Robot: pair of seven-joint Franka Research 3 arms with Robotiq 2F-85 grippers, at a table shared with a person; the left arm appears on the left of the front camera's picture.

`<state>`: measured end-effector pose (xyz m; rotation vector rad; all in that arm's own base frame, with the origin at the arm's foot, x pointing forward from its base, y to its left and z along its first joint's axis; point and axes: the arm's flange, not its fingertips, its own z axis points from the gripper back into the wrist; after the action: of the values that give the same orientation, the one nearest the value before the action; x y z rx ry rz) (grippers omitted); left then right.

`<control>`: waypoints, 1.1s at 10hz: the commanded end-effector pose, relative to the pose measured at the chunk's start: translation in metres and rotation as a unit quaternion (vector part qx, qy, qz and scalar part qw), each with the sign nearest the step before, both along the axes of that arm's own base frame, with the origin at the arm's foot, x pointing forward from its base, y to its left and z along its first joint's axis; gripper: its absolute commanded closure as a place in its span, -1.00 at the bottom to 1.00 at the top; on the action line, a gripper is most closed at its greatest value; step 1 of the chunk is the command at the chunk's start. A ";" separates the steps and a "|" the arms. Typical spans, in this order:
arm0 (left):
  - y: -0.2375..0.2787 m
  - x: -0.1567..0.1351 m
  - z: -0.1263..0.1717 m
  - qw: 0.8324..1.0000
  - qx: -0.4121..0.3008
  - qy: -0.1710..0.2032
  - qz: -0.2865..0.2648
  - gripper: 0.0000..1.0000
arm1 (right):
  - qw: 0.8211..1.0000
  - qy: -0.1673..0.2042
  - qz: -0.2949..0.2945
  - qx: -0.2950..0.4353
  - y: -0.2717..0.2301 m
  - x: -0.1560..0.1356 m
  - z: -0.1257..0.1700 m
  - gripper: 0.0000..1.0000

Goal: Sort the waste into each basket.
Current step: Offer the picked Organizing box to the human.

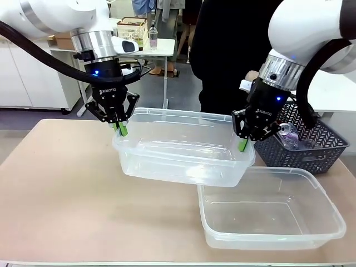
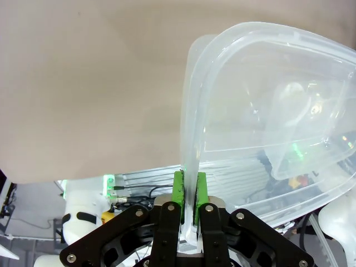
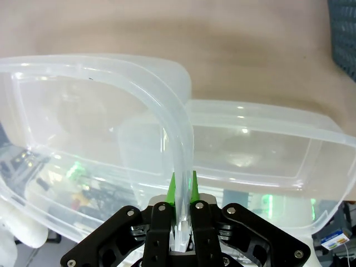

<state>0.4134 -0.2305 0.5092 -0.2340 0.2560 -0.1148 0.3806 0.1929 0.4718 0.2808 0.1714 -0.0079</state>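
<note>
Bare table lies open at left; a clear tub and grey basket crowd the right.

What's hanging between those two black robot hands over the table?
One clear plastic rectangular tub, empty, its opposite end rims pinched in the jaws of the left gripper and right gripper; the front view shows it.

Clear tubs, dark grey herringbone basket, beige table
</note>
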 end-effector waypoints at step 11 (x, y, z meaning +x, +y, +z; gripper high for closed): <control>0.000 0.000 0.004 1.000 -0.005 -0.003 0.000 0.81 | 1.000 -0.005 0.013 0.002 -0.001 0.000 0.001 0.89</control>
<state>0.4134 -0.2306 0.5092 -0.2339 0.2563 -0.1148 0.3806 0.1929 0.4718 0.2808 0.1713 -0.0078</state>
